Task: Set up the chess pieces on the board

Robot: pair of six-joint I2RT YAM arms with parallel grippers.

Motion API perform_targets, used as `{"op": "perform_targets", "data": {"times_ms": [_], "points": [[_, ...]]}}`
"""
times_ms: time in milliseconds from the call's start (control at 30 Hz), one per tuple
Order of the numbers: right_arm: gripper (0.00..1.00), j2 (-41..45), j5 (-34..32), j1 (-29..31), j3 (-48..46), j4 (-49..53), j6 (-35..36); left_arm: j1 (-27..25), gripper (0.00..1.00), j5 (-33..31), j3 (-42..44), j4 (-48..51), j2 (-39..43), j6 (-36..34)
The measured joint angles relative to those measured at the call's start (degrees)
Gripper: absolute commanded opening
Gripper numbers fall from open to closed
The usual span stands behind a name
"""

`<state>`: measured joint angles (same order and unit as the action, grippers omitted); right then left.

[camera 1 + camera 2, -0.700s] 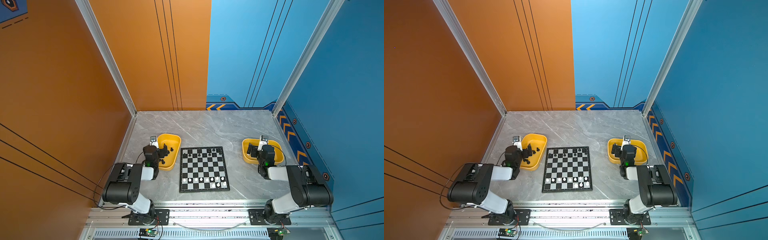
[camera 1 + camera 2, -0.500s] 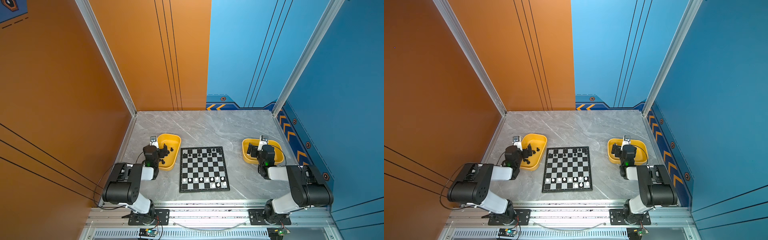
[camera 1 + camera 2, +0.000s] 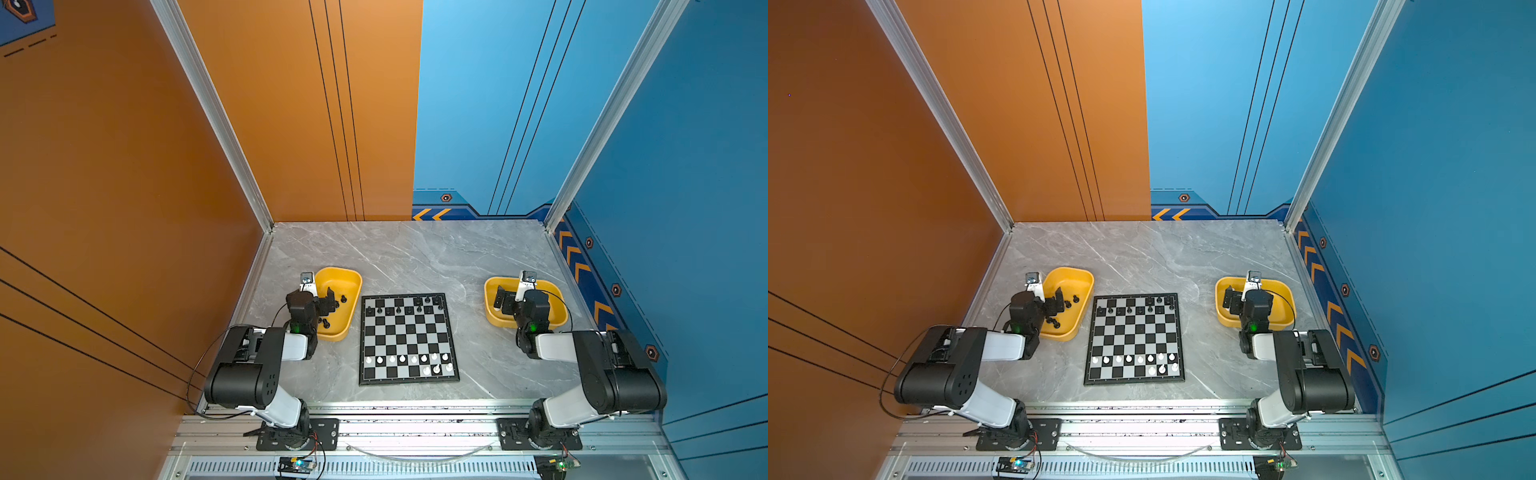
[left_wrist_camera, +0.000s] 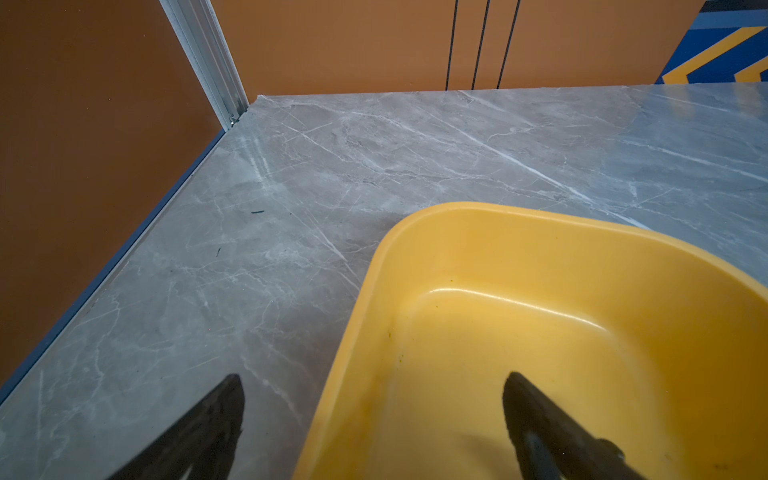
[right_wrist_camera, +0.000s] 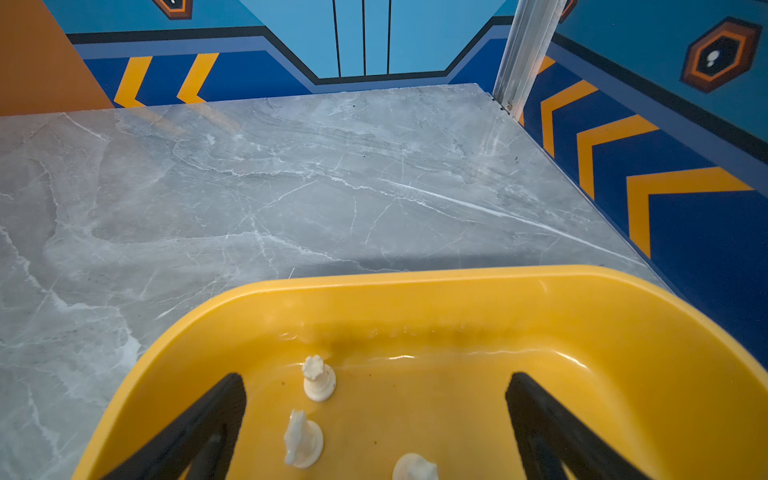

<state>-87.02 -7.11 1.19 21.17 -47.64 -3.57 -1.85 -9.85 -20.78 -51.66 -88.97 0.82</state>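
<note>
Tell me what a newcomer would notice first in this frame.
The black-and-silver board at centre draws the eye, with white chess pieces on its near rows and black chess pieces on its far rows. Beside it sit two yellow trays: the left gripper is open across the rim of the left tray, the right gripper open above loose white pieces in the right tray.

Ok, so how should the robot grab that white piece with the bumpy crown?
The crowned white piece stands upright in the yellow tray, so probably come straight down and pinch its narrow neck just under the crown, above the wide base. The right end effector is open.
</note>
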Motion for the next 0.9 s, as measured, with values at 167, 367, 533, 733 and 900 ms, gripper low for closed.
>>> {"op": "perform_targets", "data": {"times_ms": [167, 367, 533, 733, 900], "points": [[1.00, 0.00, 0.00, 0.00, 0.00, 0.00, 0.00, 0.00, 0.98, 0.02, 0.00, 0.00, 0.00, 0.00], [1.00, 0.00, -0.26, 0.17, 0.00, 0.00, -0.02, 0.00, 0.98, 0.00, 0.00, 0.00, 0.00, 0.00], [1.00, 1.16, -2.23, 0.76, -0.02, 0.17, -0.07, -0.02, 0.98, -0.02, -0.37, 0.72, 0.04, 0.00], [1.00, 16.28, -8.72, 3.19, 2.08, 12.31, -0.09, -1.07, 0.98, -2.01, -6.62, 13.40, 6.49, -0.44], [1.00, 27.41, -12.96, 2.75, 16.87, 34.38, -3.50, -4.33, 0.98, -4.70, -15.04, 23.21, 15.28, -0.87]]}}
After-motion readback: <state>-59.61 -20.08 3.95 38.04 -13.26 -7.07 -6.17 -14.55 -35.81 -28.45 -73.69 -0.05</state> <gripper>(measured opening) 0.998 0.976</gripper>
